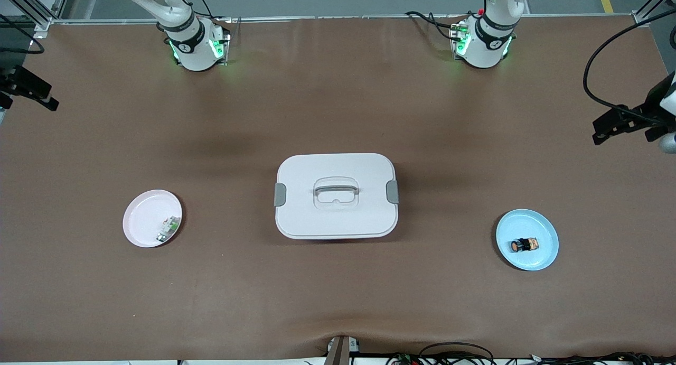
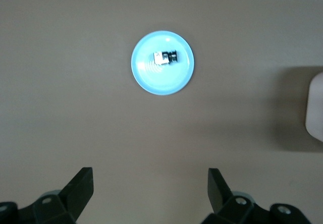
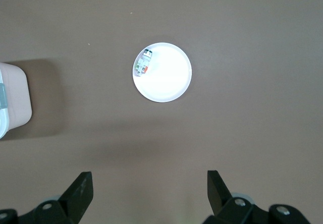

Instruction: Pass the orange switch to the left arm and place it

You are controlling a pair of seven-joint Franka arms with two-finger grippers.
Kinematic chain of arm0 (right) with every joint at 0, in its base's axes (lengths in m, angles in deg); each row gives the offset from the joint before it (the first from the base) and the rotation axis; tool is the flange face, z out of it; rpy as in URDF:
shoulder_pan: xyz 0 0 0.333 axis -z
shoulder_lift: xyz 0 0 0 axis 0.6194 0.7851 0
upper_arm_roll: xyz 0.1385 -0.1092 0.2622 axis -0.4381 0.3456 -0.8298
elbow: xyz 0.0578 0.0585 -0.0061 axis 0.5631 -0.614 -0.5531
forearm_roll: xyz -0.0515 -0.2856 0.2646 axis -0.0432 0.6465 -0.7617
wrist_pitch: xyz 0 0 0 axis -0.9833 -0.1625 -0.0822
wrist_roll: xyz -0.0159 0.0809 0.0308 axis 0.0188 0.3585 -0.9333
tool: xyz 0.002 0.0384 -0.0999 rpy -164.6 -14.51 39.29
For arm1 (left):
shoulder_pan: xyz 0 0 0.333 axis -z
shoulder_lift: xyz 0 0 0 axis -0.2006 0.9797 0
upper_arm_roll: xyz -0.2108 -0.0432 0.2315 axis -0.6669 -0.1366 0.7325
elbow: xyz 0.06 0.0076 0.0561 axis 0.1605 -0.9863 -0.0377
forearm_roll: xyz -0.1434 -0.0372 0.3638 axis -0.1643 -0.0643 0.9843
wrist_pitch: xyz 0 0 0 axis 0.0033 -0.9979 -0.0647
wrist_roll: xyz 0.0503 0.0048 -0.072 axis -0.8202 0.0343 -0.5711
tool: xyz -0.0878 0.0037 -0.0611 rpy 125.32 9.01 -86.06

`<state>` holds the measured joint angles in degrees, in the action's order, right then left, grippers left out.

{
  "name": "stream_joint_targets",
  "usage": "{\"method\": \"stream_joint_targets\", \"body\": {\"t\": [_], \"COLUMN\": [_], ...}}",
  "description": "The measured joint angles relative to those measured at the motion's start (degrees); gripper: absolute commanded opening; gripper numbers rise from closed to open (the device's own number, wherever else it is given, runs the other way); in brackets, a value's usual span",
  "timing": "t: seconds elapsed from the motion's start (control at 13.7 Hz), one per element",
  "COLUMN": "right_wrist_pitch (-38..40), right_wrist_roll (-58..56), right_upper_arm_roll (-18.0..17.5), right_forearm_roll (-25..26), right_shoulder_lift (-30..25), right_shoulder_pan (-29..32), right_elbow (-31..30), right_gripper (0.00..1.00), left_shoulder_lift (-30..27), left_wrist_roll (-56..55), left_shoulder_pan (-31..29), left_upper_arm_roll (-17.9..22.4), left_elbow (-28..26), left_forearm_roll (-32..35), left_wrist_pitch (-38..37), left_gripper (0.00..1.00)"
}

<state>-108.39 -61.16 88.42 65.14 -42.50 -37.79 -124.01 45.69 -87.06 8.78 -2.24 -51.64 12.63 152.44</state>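
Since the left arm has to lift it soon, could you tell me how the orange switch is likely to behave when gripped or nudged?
The orange switch lies on its side on the blue plate, so its round body may roll if nudged. It looks small and probably light and rigid. The open left claw could knock it aside.

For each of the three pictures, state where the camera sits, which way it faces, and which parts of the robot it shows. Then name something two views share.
Front view: high across the table, facing both arm bases, over the box between the pink plate and the blue plate.
Left wrist view: looks down past the open left tool at the orange switch on the blue plate.
Right wrist view: looks down past the open right tool at the pink plate holding a white-and-green component.
Shared: each wrist view and the front view show the box.
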Motion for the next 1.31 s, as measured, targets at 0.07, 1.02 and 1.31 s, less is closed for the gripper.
{"method": "stream_joint_targets", "body": {"t": [0.07,1.02,1.31], "right_wrist_pitch": [0.06,1.03,1.35], "right_wrist_roll": [0.0,0.16,0.19], "right_upper_arm_roll": [0.03,0.09,0.09], "right_forearm_roll": [0.0,0.0,0.0], "right_shoulder_lift": [0.01,0.2,0.2], "right_shoulder_pan": [0.0,0.01,0.01], "right_elbow": [0.06,0.01,0.01], "right_gripper": [1.0,1.0,1.0], "left_shoulder_lift": [-0.39,-7.41,-7.67], "left_wrist_roll": [0.0,-1.07,-1.04], "left_shoulder_pan": [0.17,0.88,0.85], "left_upper_arm_roll": [0.1,-1.75,-1.74], "left_elbow": [0.0,-5.18,-5.45], "left_forearm_roll": [-0.34,-2.45,-3.05], "left_wrist_pitch": [-0.91,-3.34,-3.3], "left_gripper": [1.0,1.0,1.0]}}
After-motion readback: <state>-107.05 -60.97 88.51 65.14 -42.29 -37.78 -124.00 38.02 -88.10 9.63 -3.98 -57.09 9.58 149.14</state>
